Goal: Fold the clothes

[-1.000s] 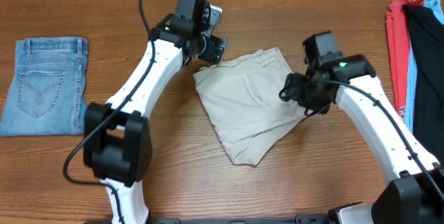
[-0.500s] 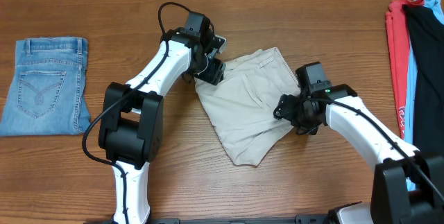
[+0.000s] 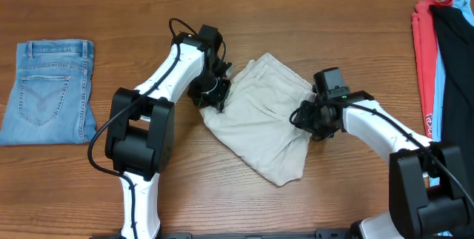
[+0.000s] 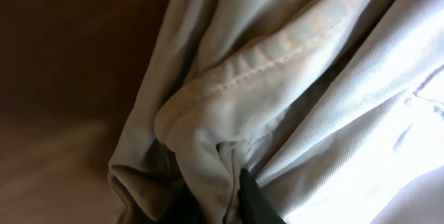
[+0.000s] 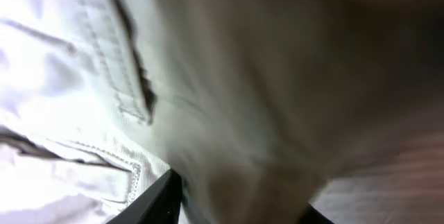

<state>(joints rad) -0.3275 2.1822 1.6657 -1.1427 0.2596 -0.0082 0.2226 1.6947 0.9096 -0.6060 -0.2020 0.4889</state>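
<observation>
Wooden table (image 3: 333,17), folded blue jeans (image 3: 48,91) at left, beige shorts (image 3: 259,124) mid-table, red, blue and black garments (image 3: 422,54) at right

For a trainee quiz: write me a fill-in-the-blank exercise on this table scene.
1. The folded jeans lie near the wooden table's ___ end.
2. The shorts at the table's middle are ___ in colour.
3. The left fingers are at the shorts' left edge; the right fingers are at their ___ edge.
Missing words: left; beige; right.
</observation>
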